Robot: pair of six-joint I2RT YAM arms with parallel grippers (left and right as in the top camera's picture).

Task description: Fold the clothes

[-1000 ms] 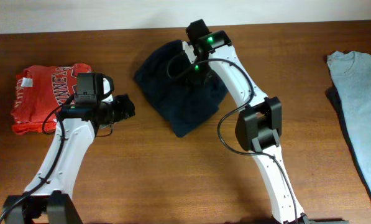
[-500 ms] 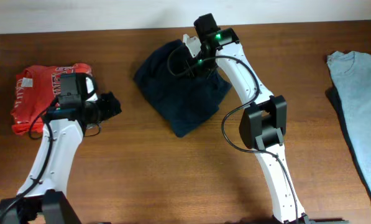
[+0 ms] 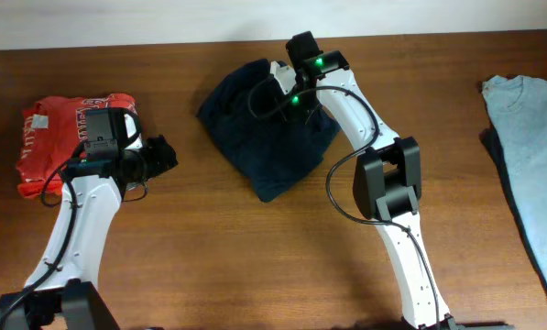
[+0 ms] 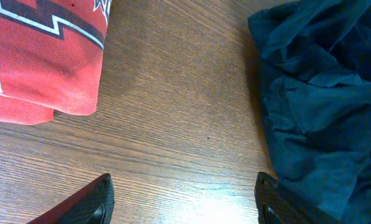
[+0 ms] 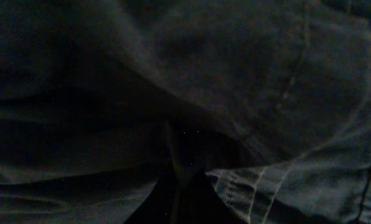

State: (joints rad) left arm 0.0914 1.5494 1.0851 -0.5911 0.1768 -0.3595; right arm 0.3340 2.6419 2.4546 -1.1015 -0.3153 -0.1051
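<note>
A folded red shirt (image 3: pixel 67 137) lies at the left of the counter (image 3: pixel 218 266). Just right of it, my left jaws hang open and empty over bare wood, between that shirt and the clothes (image 3: pixel 264 137). The clothes are one crumpled navy garment in the middle, toward the far edge. My right jaws are closed, pinching fabric near its far side, I judge to lift and spread it. A pale grey-blue T-shirt (image 3: pixel 520 147) lies far right, well apart. Only my right arm (image 3: pixel 383 179) overhangs the garment's right side.
</note>
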